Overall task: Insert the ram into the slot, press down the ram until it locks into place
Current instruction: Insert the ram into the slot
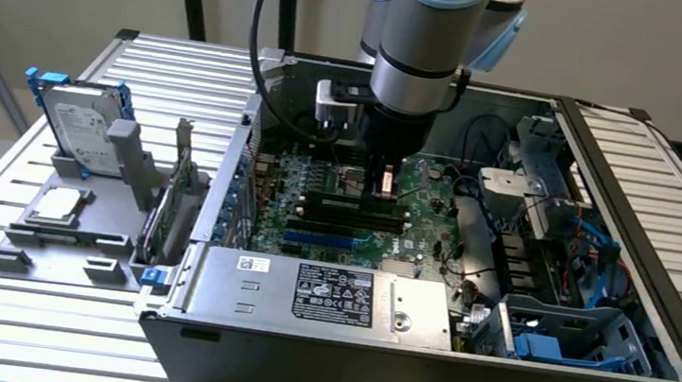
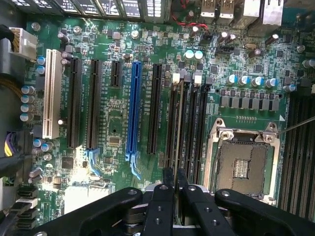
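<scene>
Inside the open computer case, my gripper (image 1: 378,187) hangs low over the motherboard's (image 1: 424,186) bank of long black slots (image 1: 352,213). In the wrist view the two black fingers (image 2: 169,176) stand almost together, and my gripper (image 2: 175,176) is shut on the ram (image 2: 179,123). The ram shows edge-on as a thin pale-green line. It runs along one slot (image 2: 173,118) in a group of parallel black slots with pale end latches (image 2: 175,77). I cannot tell how deep the ram sits in the slot.
A blue slot (image 2: 133,108), black card slots (image 2: 74,103) and a white one (image 2: 49,93) lie beside the ram slots. The bare CPU socket (image 2: 242,164) is on their other side. The power supply (image 1: 318,291), cables and drive cages (image 1: 568,334) line the case walls. A hard drive (image 1: 75,125) stands on the table.
</scene>
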Controlling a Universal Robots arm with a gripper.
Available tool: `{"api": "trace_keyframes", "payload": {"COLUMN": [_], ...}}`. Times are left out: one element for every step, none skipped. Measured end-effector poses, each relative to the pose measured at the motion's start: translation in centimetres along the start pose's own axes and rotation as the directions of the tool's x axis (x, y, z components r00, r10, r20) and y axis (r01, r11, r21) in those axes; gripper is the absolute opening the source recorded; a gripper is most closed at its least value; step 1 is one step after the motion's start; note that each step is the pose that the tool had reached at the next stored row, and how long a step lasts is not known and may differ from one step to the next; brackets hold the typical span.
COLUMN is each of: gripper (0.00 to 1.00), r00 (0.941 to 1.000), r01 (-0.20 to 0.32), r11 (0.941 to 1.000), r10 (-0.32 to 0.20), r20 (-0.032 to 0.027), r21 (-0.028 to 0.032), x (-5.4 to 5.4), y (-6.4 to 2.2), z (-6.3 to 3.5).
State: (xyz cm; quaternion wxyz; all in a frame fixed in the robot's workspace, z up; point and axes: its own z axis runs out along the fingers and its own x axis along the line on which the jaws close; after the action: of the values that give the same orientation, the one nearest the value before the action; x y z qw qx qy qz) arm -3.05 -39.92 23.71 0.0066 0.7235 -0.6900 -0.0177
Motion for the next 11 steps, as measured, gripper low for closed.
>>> {"api": "trace_keyframes", "payload": {"gripper": [0.14, 0.14, 0.14, 0.14, 0.14, 0.14, 0.14, 0.14, 0.14, 0.14, 0.14], "r00": [1.0000, 1.0000, 1.0000, 1.0000, 1.0000, 1.0000, 1.0000, 1.0000, 1.0000, 1.0000, 1.0000], "r01": [0.000, 0.000, 0.000, 0.000, 0.000, 0.000, 0.000, 0.000, 0.000, 0.000, 0.000], "r11": [1.0000, 1.0000, 1.0000, 1.0000, 1.0000, 1.0000, 1.0000, 1.0000, 1.0000, 1.0000, 1.0000], "r10": [0.000, 0.000, 0.000, 0.000, 0.000, 0.000, 0.000, 0.000, 0.000, 0.000, 0.000], "r20": [0.0000, -0.0001, 0.0000, 0.0000, 0.0001, 0.0001, 0.0001, 0.0001, 0.0000, -0.0001, -0.0001], "r21": [0.0000, 0.0000, 0.0000, 0.0000, 0.0001, 0.0001, 0.0001, 0.0000, 0.0000, -0.0001, -0.0001], "x": [0.01, 0.03, 0.04, 0.06, 0.08, 0.10, 0.12, 0.13, 0.15, 0.17, 0.17], "y": [0.00, 0.00, -0.01, -0.01, -0.01, -0.01, -0.01, -0.01, -0.01, -0.01, -0.02], "z": [0.04, 0.07, 0.10, 0.13, 0.16, 0.19, 0.22, 0.24, 0.27, 0.30, 0.33]}}
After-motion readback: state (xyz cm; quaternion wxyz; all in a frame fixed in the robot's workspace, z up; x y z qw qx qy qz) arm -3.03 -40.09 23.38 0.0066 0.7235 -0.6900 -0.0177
